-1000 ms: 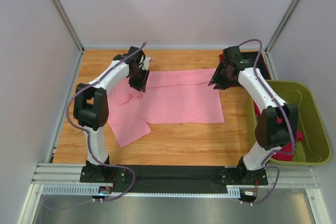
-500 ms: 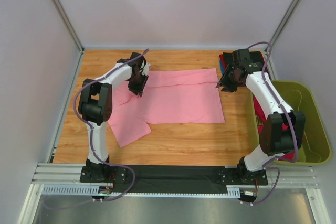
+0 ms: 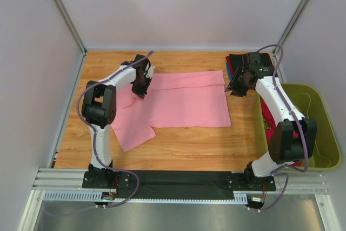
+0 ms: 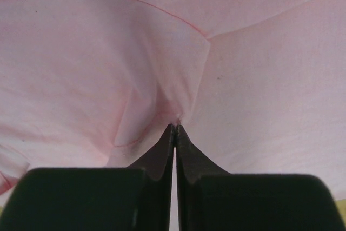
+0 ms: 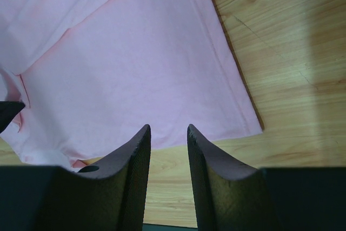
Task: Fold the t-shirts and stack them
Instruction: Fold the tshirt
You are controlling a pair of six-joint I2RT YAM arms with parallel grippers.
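A light pink t-shirt (image 3: 184, 101) lies spread across the middle of the wooden table, one sleeve (image 3: 131, 132) sticking out at the near left. My left gripper (image 3: 141, 89) sits at the shirt's left end. In the left wrist view its tips (image 4: 175, 127) are shut on a puckered pinch of the pink cloth (image 4: 243, 79). My right gripper (image 3: 233, 87) hovers at the shirt's far right corner. In the right wrist view it (image 5: 168, 131) is open with nothing between the fingers, and the pink hem (image 5: 135, 68) lies just beyond them.
A stack of folded dark, red and blue shirts (image 3: 231, 64) sits at the back right corner, partly under the right arm. An olive-green tub (image 3: 320, 113) stands off the table's right side with red cloth (image 3: 267, 126) in it. Bare wood (image 3: 184, 147) lies in front of the shirt.
The left gripper's jaws have shut on the pink cloth by the shirt's left end. The right gripper has drifted right, off the shirt's corner.
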